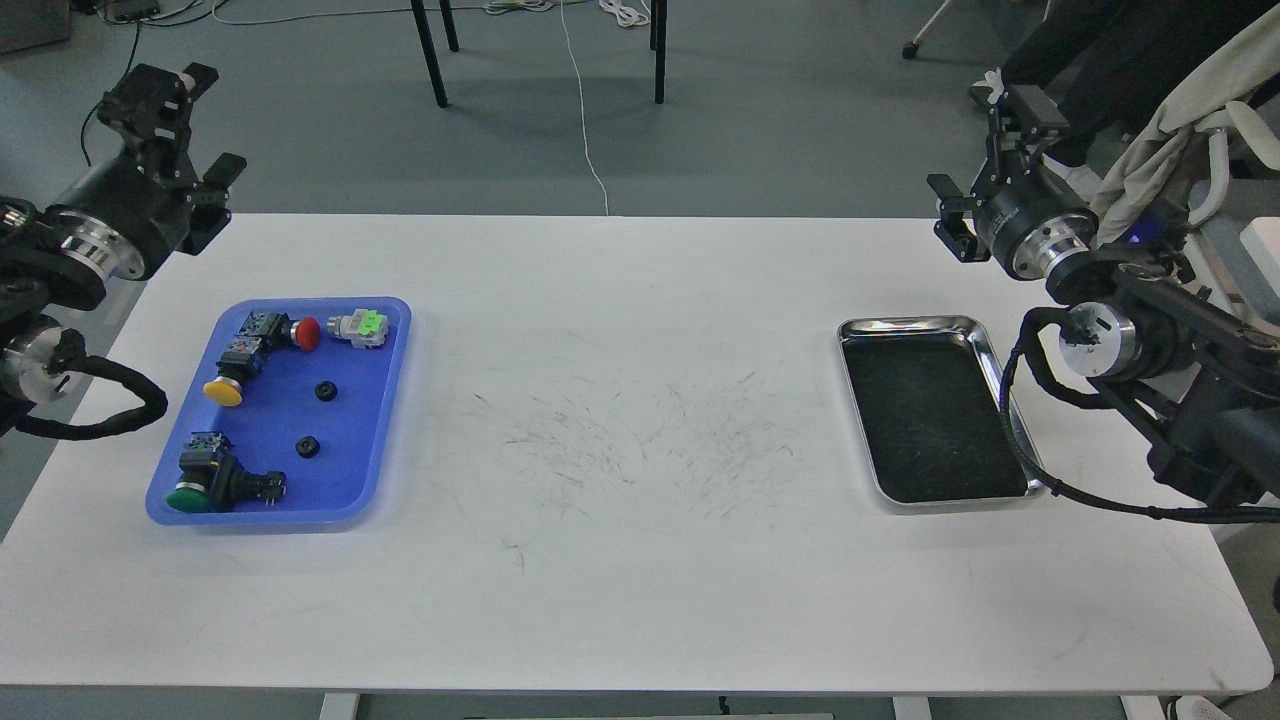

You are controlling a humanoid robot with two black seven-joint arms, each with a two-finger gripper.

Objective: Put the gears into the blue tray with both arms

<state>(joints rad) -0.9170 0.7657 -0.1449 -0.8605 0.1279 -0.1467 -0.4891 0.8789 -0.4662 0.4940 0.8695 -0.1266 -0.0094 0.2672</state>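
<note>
1. Grey floor lies beyond a white surface [620, 560] whose middle is marked with fine dark scratches; chair legs and a white cable stand on the floor at 12 o'clock.
2. At 9 o'clock on the surface sits the blue tray [385, 400], holding both gears: 1 gear [325, 391] near the tray's middle and the other gear [308, 446] just below it, apart from each other.
3. Around the gears in the same tray lie 4 push-buttons: the red one [308, 333] and the green-labelled one [362, 327] along the far rim, the yellow one [224, 391] at the tray's 9 o'clock, and the green-capped one [190, 497] at its 7 o'clock.
4. At 3 o'clock rests a steel tray [985, 345] with a dark inside.
5. The left end effector [190, 125] is raised off the surface at 10 o'clock, past the surface's corner, its fingers spread wide and holding nothing.
6. The right end effector [990, 150] is lifted at 2 o'clock beyond the steel tray, fingers likewise parted and empty.
</note>
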